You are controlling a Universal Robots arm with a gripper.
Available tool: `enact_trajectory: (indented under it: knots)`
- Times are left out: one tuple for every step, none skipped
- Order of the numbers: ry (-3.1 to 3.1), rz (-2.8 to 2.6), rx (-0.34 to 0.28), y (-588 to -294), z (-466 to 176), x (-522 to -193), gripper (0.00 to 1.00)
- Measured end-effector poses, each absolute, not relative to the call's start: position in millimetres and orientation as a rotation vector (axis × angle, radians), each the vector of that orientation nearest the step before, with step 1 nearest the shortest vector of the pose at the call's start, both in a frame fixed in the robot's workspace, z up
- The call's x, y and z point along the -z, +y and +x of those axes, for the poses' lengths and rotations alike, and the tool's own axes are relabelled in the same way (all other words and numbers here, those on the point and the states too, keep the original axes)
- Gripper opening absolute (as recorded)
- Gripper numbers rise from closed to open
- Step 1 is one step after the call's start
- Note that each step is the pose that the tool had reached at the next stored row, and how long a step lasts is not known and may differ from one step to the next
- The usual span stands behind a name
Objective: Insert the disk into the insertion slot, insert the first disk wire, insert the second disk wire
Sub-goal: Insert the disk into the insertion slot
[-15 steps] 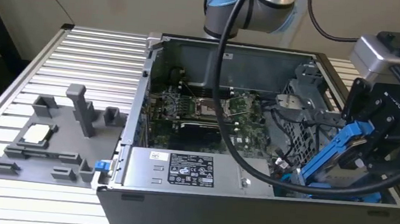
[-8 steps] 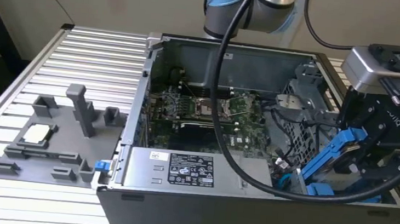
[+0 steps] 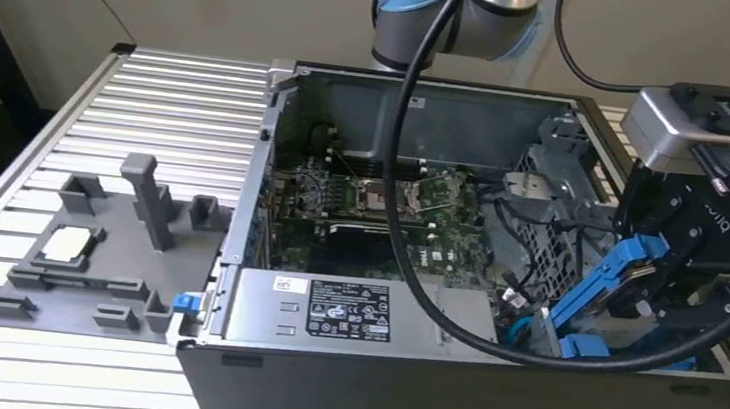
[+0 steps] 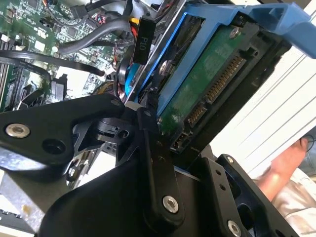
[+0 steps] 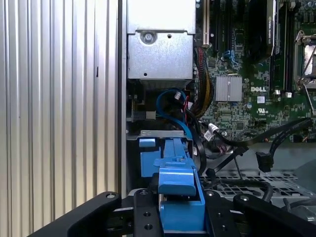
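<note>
My gripper (image 3: pixel 645 292) is shut on the disk (image 3: pixel 615 279), a drive in a bright blue carrier. The disk hangs tilted over the near right corner of the open computer case, its lower end dipping toward the grey perforated drive cage (image 3: pixel 543 232) that holds the insertion slot. In the second wrist view the disk (image 4: pixel 212 84) shows its green circuit side and connectors beside a black finger (image 4: pixel 154 163). In the first wrist view the blue carrier (image 5: pixel 177 185) sits between the fingers. A loose black cable with a plug (image 5: pixel 262 161) lies nearby; which cables are the disk wires I cannot tell.
Another blue-fronted carrier (image 3: pixel 592 347) sits low in the case. The silver power-supply box (image 3: pixel 341 313) fills the near side, with the motherboard (image 3: pixel 379 206) behind. A grey fixture (image 3: pixel 92 259) stands on the slatted table (image 3: pixel 174 96). A person's hand (image 4: pixel 291 163) is near.
</note>
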State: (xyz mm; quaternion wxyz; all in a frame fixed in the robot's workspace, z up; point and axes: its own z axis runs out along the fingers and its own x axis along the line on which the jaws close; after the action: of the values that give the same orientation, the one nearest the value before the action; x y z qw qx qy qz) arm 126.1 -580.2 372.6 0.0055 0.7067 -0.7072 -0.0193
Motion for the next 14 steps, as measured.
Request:
enact_trajectory:
  knots:
    - [-2.214, 2.213, 0.06, -580.2, 126.1, -372.6, 0.34]
    - [-2.214, 2.213, 0.06, -580.2, 126.1, -372.6, 0.34]
    - [-2.214, 2.213, 0.06, -580.2, 126.1, -372.5, 0.41]
    - [-2.214, 2.213, 0.06, -580.2, 126.1, -372.5, 0.41]
    - [-2.214, 2.213, 0.06, -580.2, 126.1, -372.4, 0.41]
    - [-2.214, 2.213, 0.06, -580.2, 126.1, -372.4, 0.41]
    - [-2.214, 2.213, 0.06, -580.2, 126.1, -372.3, 0.41]
    - [-2.214, 2.213, 0.06, -580.2, 126.1, -372.3, 0.41]
    - [-2.214, 2.213, 0.06, -580.2, 126.2, -372.3, 0.41]
    - [-2.214, 2.213, 0.06, -580.2, 126.1, -372.2, 0.41]
    - [-2.214, 2.213, 0.06, -580.2, 126.1, -372.2, 0.38]
    - [-2.214, 2.213, 0.06, -580.2, 126.1, -372.1, 0.32]
    - [-2.214, 2.213, 0.06, -580.2, 126.1, -372.1, 0.32]
    - [-2.214, 2.213, 0.059, -580.2, 126.1, -372.1, 0.32]
